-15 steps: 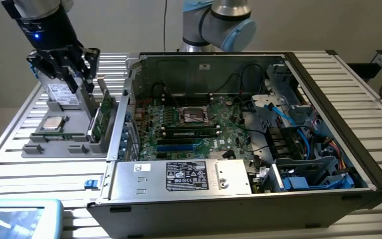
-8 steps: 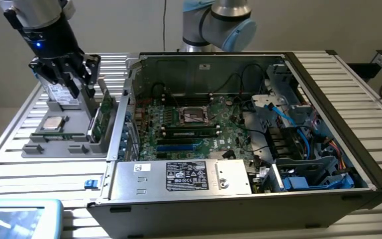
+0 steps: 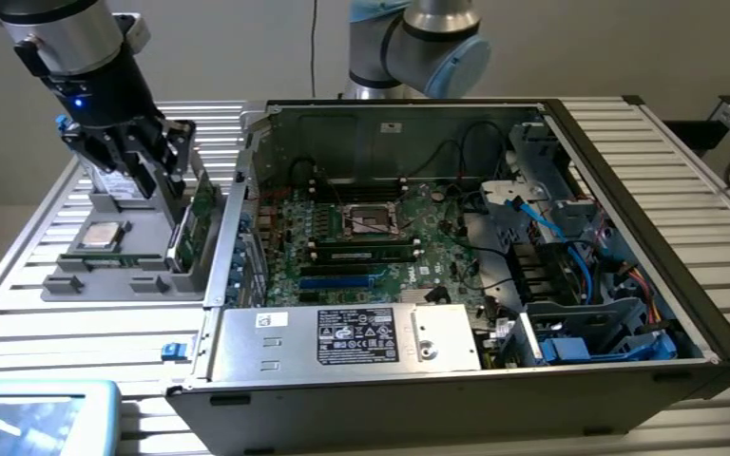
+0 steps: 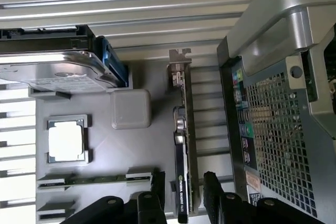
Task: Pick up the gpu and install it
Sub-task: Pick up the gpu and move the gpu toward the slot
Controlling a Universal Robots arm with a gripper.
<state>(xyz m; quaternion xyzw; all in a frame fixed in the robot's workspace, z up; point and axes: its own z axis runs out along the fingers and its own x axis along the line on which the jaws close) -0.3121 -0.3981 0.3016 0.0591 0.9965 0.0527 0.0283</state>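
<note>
- The graphics card (image 4: pixel 183 145) stands on its long edge in a slot of a grey parts tray (image 4: pixel 142 150), its silver bracket at one end. It has not been lifted or installed.
- In the exterior view, you see the graphics card (image 3: pixel 201 223) on the side of the tray (image 3: pixel 124 285) nearest the open computer case (image 3: pixel 467 418), just beside the case wall.
- Your gripper (image 4: pixel 182 184) is open and holds nothing. In the wrist view, its two black fingers (image 4: pixel 212 195) sit one on each side of the card's edge, with a gap on both sides, not touching it.
- In the exterior view, the gripper (image 3: pixel 144 176) hangs over the tray at the exterior view's left, pointing down.
- Other parts share the tray: a silver hard drive (image 4: pixel 52 72), a square processor chip (image 4: pixel 65 140), a plain grey block (image 4: pixel 130 108) and a long, narrow memory stick (image 4: pixel 94 178) standing on its edge.
- In the wrist view, the meshed metal back of the case (image 4: pixel 283 129) runs just beside the card.
- The case lies on its side with its cover off, showing a green main board (image 3: pixel 365 237) and a silver box with a black label (image 3: pixel 353 337).
- Tray and case rest on a table of metal slats (image 3: pixel 61 332).
</note>
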